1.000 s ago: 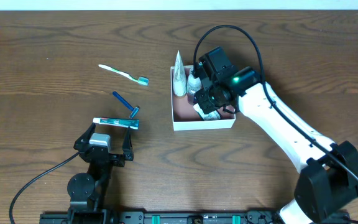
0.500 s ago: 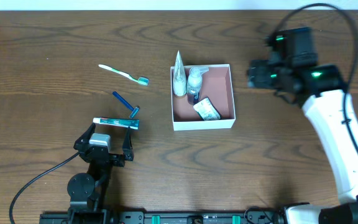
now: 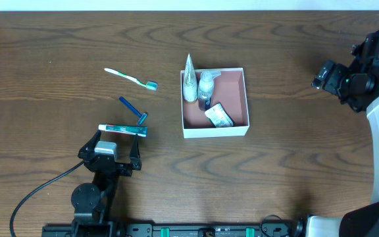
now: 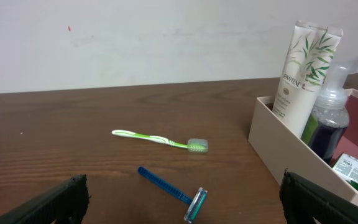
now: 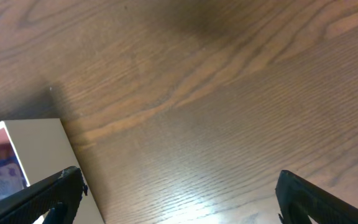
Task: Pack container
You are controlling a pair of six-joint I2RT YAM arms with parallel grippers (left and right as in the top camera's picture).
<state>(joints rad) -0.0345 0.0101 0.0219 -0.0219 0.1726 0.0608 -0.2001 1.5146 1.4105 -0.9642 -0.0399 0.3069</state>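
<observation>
Standing inside container (image 4: 286, 153), PANTENE-labelled tube (image 4: 301, 73)

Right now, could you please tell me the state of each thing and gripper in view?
container: open-topped, partly filled.
tube: standing in the container, slightly tilted.
pump bottle: upright in the container.
small packet: lying flat on the container floor.
toothbrush: lying outside the container.
razor: lying outside the container.
toothpaste box: lying outside the container.
left gripper: open, empty.
right gripper: open, empty.
</observation>
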